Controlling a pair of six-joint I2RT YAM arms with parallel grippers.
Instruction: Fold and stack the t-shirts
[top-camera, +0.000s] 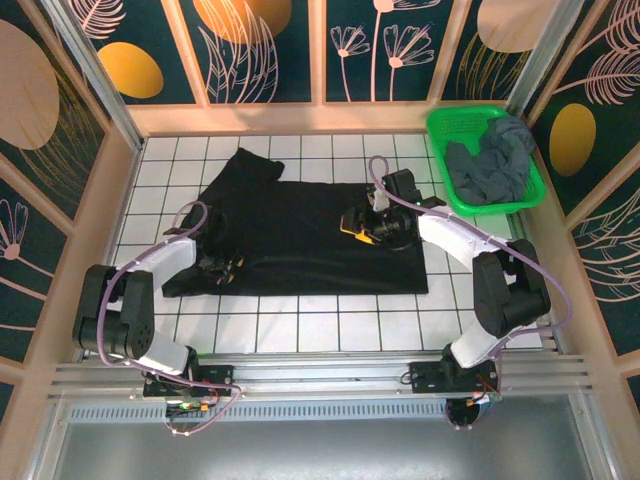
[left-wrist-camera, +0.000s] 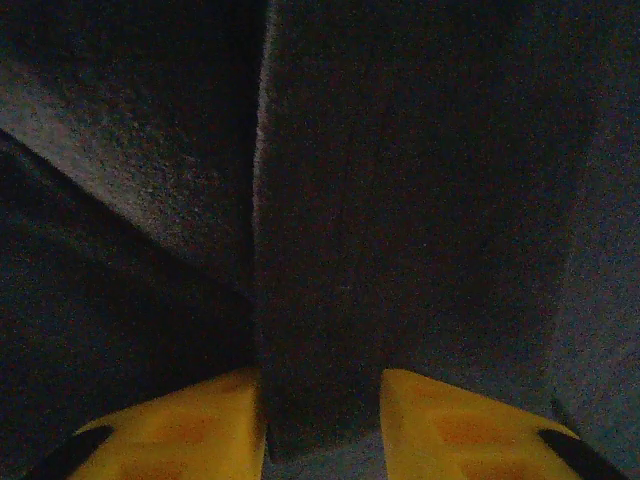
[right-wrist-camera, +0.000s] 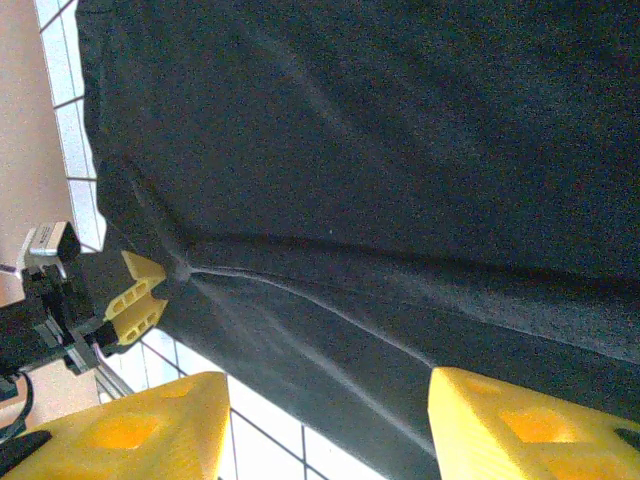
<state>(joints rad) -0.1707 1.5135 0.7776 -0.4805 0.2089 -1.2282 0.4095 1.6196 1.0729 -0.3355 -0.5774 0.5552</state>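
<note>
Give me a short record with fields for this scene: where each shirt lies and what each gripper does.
black shirt: spread on the table, not yet folded
grey shirt: crumpled in the basket, far right corner
left gripper: partly open, at a fold near the black shirt's near-left edge
right gripper: open, over the black shirt's right half
stack: none yet
</note>
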